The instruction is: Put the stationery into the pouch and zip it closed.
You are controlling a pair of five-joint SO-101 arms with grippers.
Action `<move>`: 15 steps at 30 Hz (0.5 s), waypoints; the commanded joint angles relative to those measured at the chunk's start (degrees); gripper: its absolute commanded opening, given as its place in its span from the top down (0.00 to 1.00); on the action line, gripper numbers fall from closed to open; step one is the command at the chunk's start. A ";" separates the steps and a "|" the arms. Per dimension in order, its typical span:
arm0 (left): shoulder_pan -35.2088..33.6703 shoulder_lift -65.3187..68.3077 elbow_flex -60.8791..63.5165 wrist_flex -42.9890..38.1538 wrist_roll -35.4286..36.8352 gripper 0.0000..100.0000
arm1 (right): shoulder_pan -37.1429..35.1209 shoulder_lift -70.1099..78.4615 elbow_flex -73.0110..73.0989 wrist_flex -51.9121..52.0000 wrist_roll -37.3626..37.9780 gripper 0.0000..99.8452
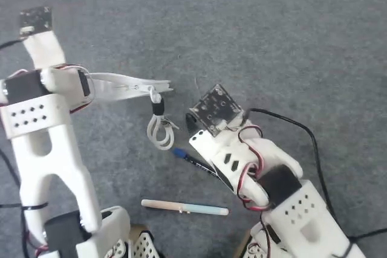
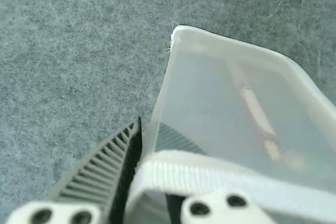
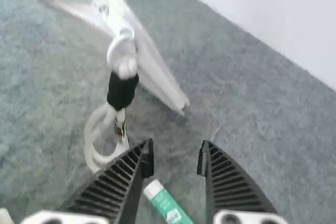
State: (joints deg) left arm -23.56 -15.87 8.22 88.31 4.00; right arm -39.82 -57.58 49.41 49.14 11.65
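Note:
My left gripper (image 1: 100,86) (image 2: 152,135) is shut on the zip edge of a white see-through pouch (image 1: 130,86) (image 2: 226,108), holding it off the grey mat. The pouch's zip pull with a white cord loop (image 1: 158,126) (image 3: 113,114) hangs down from it. A tan stick (image 2: 254,116) shows through the pouch wall; I cannot tell whether it is inside. My right gripper (image 1: 192,126) (image 3: 173,156) stands open close to the cord loop. Under it on the mat lies a pen (image 1: 184,157) (image 3: 163,205). A cream and pale blue pen (image 1: 184,208) lies nearer the front.
The grey mat (image 1: 290,52) runs to a white wall at the back, with open room at the back and right. A black cable (image 1: 311,143) curves beside the right arm. Both arm bases stand at the front edge.

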 commanded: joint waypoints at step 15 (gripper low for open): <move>-6.86 2.37 2.07 -2.55 0.70 0.98 | 0.40 31.34 -12.22 7.78 5.80 0.86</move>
State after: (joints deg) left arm -25.85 -15.87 8.31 87.96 4.00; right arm -39.82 -28.48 40.88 56.88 13.67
